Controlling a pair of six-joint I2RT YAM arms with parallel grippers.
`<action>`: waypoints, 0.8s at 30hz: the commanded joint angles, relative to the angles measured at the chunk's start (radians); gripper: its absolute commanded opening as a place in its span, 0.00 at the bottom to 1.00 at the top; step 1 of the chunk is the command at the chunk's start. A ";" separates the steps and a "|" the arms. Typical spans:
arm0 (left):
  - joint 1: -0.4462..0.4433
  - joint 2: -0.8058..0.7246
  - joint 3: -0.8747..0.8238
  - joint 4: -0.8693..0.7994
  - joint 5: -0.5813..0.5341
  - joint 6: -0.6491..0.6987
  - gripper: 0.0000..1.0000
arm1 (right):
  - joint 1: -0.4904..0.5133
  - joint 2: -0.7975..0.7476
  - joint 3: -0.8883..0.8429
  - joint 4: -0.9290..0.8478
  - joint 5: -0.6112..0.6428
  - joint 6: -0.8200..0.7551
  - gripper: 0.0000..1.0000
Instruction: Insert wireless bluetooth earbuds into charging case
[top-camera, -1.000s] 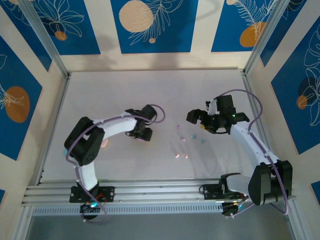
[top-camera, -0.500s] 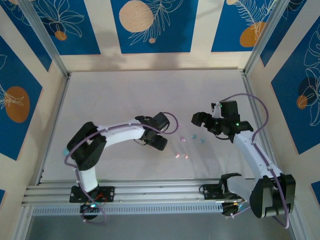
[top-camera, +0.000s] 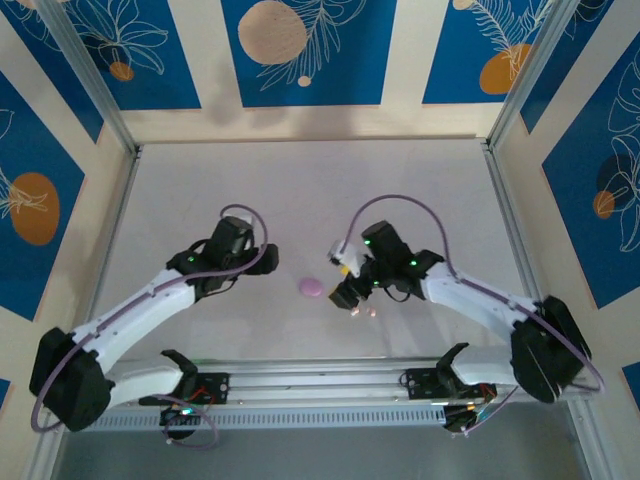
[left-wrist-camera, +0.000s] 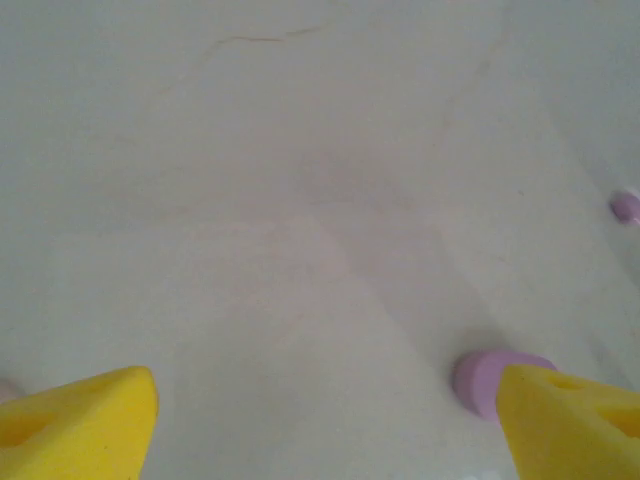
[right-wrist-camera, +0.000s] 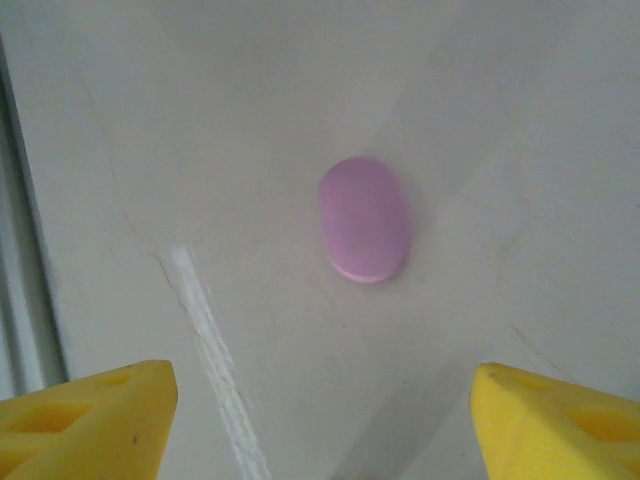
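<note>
From above we see both arms stretched in over the white table (top-camera: 300, 180). The left gripper (top-camera: 243, 258) hangs left of centre and the right gripper (top-camera: 342, 282) right of centre. Between them, nearer the right one, lies a purplish-pink oval case (top-camera: 311, 287), flat on the table and apart from both. Two peach-pink earbuds (top-camera: 373, 312) sit side by side just on the near side of the right gripper. We cannot make out the jaws from up here.
</note>
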 joint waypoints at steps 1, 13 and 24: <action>0.040 -0.081 -0.058 0.058 0.039 -0.032 0.87 | 0.021 0.093 0.056 -0.036 0.047 -0.252 0.77; 0.065 -0.182 -0.120 0.043 -0.005 0.039 0.89 | 0.057 0.370 0.171 0.049 0.114 -0.333 0.78; 0.073 -0.197 -0.138 0.060 -0.041 0.056 0.91 | 0.087 0.526 0.293 0.025 0.132 -0.343 0.66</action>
